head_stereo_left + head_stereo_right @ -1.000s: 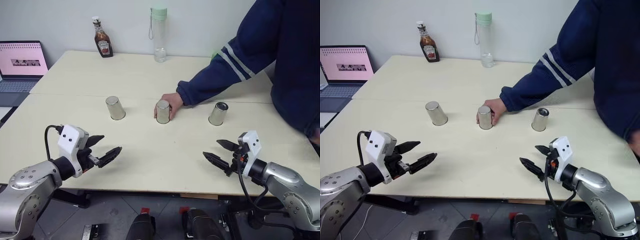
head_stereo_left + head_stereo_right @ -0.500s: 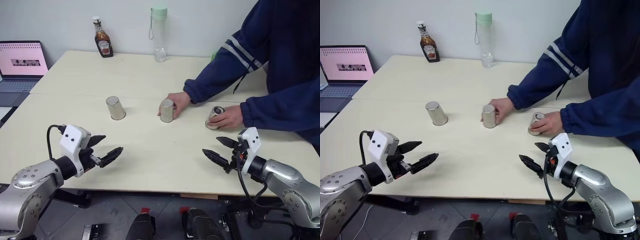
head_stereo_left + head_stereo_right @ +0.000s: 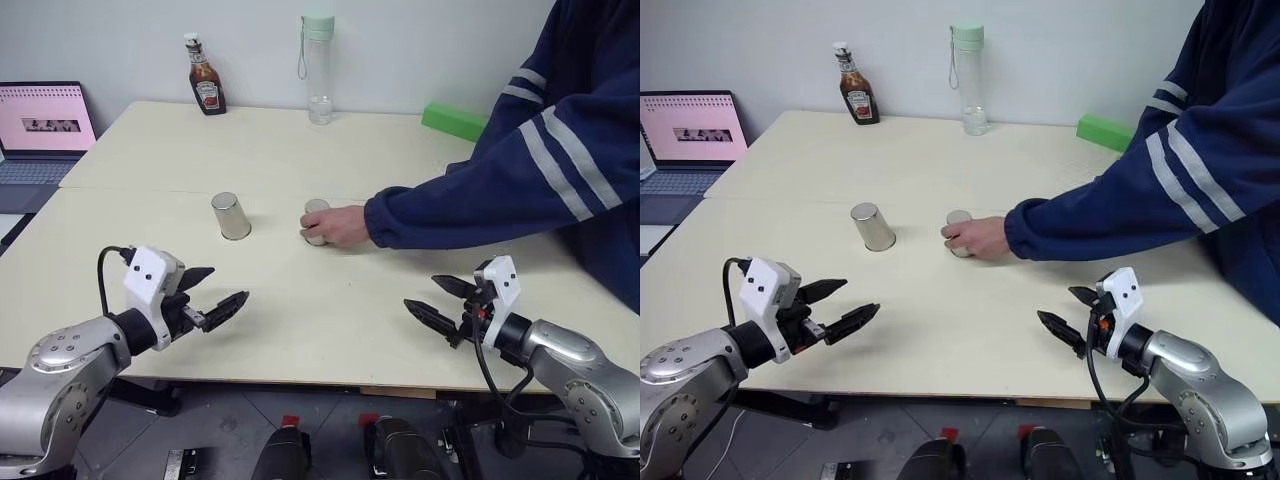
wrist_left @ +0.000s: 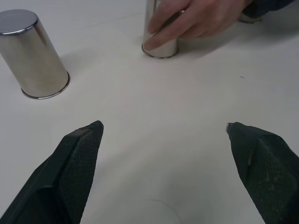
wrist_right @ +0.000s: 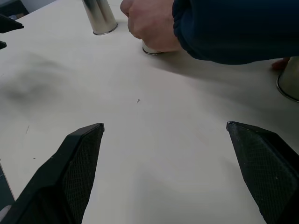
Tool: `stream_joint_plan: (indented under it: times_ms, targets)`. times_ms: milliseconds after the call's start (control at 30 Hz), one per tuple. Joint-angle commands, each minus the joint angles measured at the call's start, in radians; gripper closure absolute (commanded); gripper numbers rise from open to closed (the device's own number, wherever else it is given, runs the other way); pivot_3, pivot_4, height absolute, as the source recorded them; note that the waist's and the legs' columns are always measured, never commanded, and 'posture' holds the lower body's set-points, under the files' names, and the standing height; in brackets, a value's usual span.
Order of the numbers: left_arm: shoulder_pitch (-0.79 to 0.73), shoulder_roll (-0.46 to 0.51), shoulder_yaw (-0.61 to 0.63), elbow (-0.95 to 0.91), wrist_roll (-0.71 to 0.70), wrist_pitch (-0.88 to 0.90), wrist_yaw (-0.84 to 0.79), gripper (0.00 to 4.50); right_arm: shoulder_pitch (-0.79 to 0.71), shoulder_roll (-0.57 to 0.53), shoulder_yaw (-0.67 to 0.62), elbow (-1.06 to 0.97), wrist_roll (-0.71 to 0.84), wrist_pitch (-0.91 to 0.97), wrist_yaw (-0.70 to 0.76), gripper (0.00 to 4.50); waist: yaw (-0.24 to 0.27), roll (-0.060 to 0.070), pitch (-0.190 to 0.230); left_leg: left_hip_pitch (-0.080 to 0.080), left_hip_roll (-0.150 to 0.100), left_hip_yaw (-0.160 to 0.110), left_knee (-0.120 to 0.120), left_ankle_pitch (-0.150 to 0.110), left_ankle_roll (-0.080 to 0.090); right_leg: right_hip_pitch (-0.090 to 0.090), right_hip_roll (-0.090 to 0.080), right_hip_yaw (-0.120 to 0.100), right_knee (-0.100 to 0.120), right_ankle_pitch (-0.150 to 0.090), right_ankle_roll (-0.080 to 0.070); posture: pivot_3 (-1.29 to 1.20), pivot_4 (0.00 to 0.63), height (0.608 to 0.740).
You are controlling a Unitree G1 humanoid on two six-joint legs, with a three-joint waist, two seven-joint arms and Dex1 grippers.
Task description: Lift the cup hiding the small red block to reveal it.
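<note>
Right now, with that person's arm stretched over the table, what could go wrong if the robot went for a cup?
1. The person's hand covers the middle cup, and the sleeve lies across the table; a reach there could hit them.
2. The free cup looks the same as the others, so the robot may lift the wrong one.
3. Both the left hand and right hand hang open, short of any cup.
</note>
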Motion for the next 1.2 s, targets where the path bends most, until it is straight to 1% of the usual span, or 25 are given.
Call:
stream_joint_plan:
  times_ms: [33, 767, 933, 1000, 1067, 1200]
  targets:
    - [-0.016, 0.008, -0.007, -0.004, 0.010, -0.024, -0.007, 0.00, 0.009, 0.006, -0.019, -0.037, 0.004, -0.025, -0.005, 0.04, 0.000, 0.000, 0.000, 0.000, 0.000, 0.000, 0.000, 0.000, 0.000, 0.000, 0.000, 0.000, 0.000, 0.000, 0.000, 0.00, 0.150, 0.740]
    - [-0.008, 0.004, 0.002, -0.017, -0.001, -0.022, -0.008, 0.00, 0.002, 0.003, -0.022, -0.023, -0.005, -0.034, -0.008, 0.04, 0.000, 0.000, 0.000, 0.000, 0.000, 0.000, 0.000, 0.000, 0.000, 0.000, 0.000, 0.000, 0.000, 0.000, 0.000, 0.00, 0.150, 0.740]
    - [-0.027, -0.009, -0.008, -0.035, -0.042, -0.002, -0.007, 0.00, 0.005, 0.003, -0.023, 0.006, -0.049, -0.070, -0.025, 0.04, 0.000, 0.000, 0.000, 0.000, 0.000, 0.000, 0.000, 0.000, 0.000, 0.000, 0.000, 0.000, 0.000, 0.000, 0.000, 0.00, 0.150, 0.740]
    - [-0.058, -0.021, -0.062, -0.083, -0.045, -0.009, -0.002, 0.00, -0.025, 0.017, -0.017, 0.068, -0.127, -0.112, -0.078, 0.04, 0.000, 0.000, 0.000, 0.000, 0.000, 0.000, 0.000, 0.000, 0.000, 0.000, 0.000, 0.000, 0.000, 0.000, 0.000, 0.00, 0.150, 0.740]
    - [-0.115, -0.055, -0.116, -0.123, -0.067, -0.008, 0.019, 0.00, -0.070, 0.047, -0.012, 0.126, -0.180, -0.154, -0.125, 0.04, 0.002, 0.000, 0.000, 0.000, 0.000, 0.000, 0.001, 0.000, 0.000, 0.000, 0.000, 0.000, 0.000, 0.000, 0.000, 0.00, 0.150, 0.740]
    - [-0.201, -0.091, -0.214, -0.122, -0.037, -0.048, 0.002, 0.00, -0.174, 0.109, 0.021, 0.299, -0.275, -0.278, -0.152, 0.04, 0.001, -0.001, -0.001, 0.001, -0.001, 0.002, 0.002, 0.000, 0.000, 0.002, 0.001, 0.003, 0.001, 0.002, 0.002, 0.00, 0.150, 0.740]
